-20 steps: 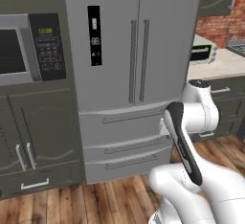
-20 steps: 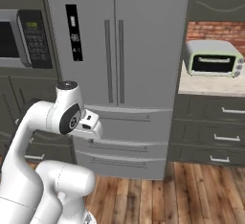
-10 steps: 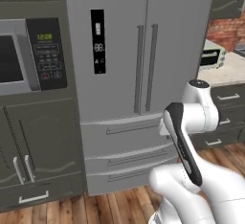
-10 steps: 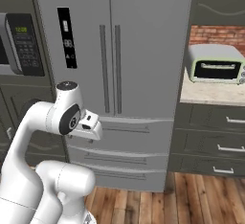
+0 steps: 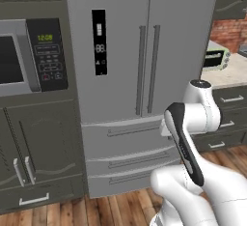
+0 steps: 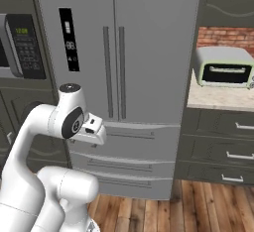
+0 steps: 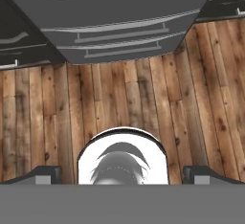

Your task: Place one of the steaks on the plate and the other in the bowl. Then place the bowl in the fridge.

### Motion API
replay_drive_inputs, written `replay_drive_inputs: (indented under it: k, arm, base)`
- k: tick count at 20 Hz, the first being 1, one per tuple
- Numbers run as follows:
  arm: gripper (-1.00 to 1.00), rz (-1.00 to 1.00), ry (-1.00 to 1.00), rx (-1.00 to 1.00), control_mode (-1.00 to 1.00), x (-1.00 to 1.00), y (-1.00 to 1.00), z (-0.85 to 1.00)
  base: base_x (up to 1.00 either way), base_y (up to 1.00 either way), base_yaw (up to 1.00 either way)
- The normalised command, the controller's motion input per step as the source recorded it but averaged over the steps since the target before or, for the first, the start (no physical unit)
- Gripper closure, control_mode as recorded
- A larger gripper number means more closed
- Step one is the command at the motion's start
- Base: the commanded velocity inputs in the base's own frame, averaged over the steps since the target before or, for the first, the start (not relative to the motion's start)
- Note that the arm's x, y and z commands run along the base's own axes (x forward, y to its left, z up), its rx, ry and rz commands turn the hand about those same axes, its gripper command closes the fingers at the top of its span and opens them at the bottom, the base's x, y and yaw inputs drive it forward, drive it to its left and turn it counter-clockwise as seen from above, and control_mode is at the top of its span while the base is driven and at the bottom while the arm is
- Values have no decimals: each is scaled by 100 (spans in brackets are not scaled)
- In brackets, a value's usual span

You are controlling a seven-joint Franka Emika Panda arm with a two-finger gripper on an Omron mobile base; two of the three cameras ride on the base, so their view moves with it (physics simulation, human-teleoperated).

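Note:
The grey steel fridge [image 5: 144,51] stands straight ahead with both doors and its lower drawers shut; it also fills the middle of the right base view [image 6: 149,52]. My arm is folded close in front of it, the hand pointing down. In the hand view my gripper [image 7: 122,175] is open, its fingertips [image 7: 45,173] far apart with nothing held, above the wooden floor, and the fridge drawers [image 7: 119,27] run along the top. The steaks, the plate and the bowl are out of view.
A dark built-in microwave [image 5: 29,56] sits left of the fridge above grey cabinets [image 5: 34,172]. To the right, a pale toaster oven [image 6: 223,67] stands on a counter [image 6: 218,97] over drawers. Wooden floor [image 7: 119,103] lies before the fridge.
The whole picture has shifted and the fridge looks larger: the base has driven closer to it. The arm keeps the same folded pose.

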Motion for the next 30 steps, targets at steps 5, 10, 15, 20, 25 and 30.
replay_drive_inputs:
  k: [5,10,15,20,25,30]
  arm:
    - [-100,0,0,0,-100,2,-2,0]
    - [-100,6,-18,-7,-100,48,-12,27]
    - [-100,17,-58,-22,-100,60,-21,5]
    - [-100,12,-43,-7,-100,79,-11,39]
    - [-100,5,-4,19,-100,58,0,49]
    - [-100,0,5,4,-100,20,-1,10]
  base:
    - [0,0,0]
    - [0,0,0]
    - [0,0,0]
    - [0,0,0]
    - [0,0,0]
    - [0,0,0]
